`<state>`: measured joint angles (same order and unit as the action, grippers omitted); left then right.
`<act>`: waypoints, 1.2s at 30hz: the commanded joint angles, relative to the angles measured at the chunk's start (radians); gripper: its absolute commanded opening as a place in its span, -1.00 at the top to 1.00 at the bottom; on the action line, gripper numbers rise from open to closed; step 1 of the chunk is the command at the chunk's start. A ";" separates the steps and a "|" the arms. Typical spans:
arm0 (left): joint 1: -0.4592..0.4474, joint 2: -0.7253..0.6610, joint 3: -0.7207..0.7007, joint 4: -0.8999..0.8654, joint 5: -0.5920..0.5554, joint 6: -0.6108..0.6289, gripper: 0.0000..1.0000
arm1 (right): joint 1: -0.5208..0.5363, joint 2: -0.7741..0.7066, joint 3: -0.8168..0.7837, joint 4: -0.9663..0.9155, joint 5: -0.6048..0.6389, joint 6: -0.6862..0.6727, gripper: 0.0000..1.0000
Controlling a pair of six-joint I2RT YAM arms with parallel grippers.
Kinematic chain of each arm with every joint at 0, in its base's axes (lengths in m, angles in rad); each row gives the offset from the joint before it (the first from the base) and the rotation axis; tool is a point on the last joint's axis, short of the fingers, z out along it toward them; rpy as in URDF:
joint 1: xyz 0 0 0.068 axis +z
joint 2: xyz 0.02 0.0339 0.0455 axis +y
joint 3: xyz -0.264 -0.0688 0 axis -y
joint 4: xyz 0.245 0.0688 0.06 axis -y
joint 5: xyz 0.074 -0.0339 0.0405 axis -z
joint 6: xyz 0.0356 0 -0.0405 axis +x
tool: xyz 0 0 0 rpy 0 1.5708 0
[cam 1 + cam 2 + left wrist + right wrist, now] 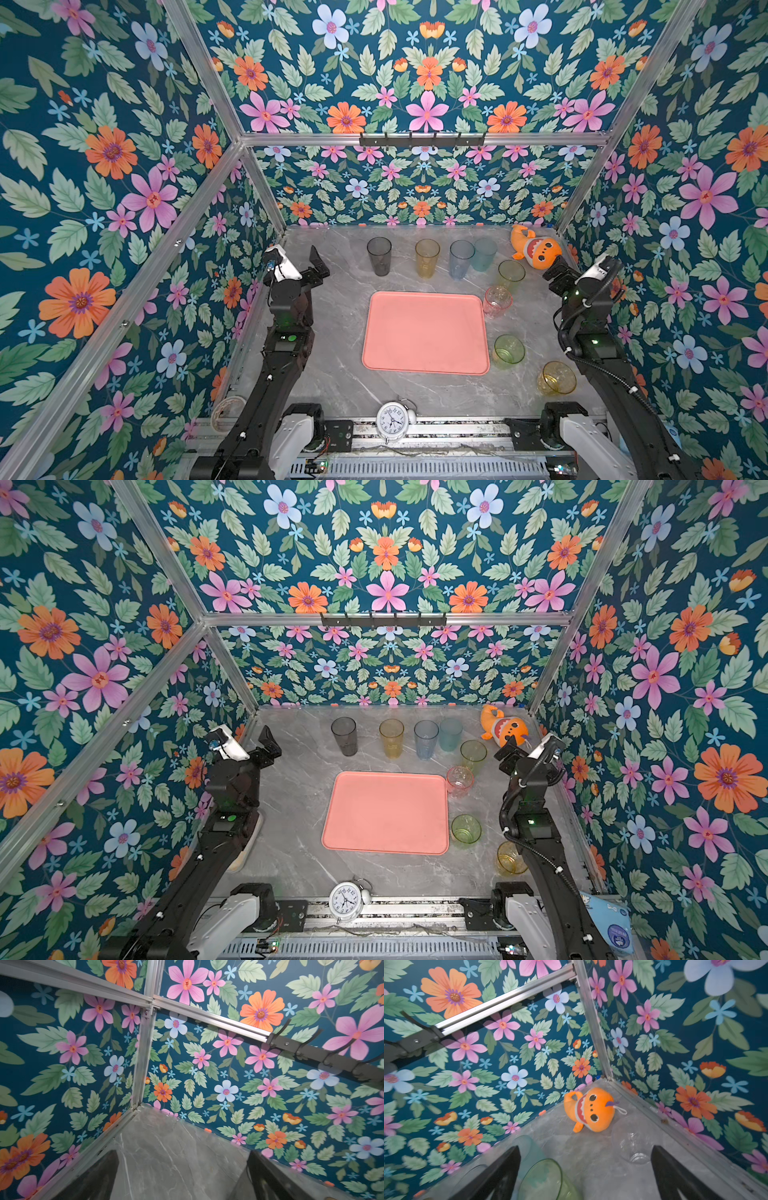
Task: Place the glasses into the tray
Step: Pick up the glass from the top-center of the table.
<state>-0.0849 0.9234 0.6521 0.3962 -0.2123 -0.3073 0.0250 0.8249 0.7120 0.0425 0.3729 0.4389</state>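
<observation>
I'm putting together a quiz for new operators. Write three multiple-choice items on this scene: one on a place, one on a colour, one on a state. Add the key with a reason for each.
1. Where does the alarm clock stand?
A. against the far wall
B. at the table's near edge
C. among the far glasses

2. What colour is the far-row glass nearest the left arm?
A. pink
B. grey
C. green

3. What state is the tray in?
A. holding two glasses
B. tipped on edge
C. lying flat with nothing in it

Key:
1 B: it sits at the front edge in both top views.
2 B: its smoky tint shows.
3 C: every glass in view stands outside its rim.
</observation>
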 commanded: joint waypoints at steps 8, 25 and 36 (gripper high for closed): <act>-0.007 0.096 0.206 -0.305 0.289 -0.184 -0.99 | 0.000 0.083 0.184 -0.291 -0.494 0.184 -0.98; -0.049 0.388 0.469 -0.542 0.462 -0.179 -0.99 | 0.138 0.356 0.396 -0.387 -0.839 0.192 -0.97; -0.049 0.656 0.694 -0.720 0.524 -0.127 -0.82 | 0.272 0.477 0.404 -0.324 -0.844 0.230 -0.93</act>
<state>-0.1337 1.5379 1.3102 -0.2600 0.2909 -0.4644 0.2691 1.2793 1.1034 -0.3077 -0.4675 0.6590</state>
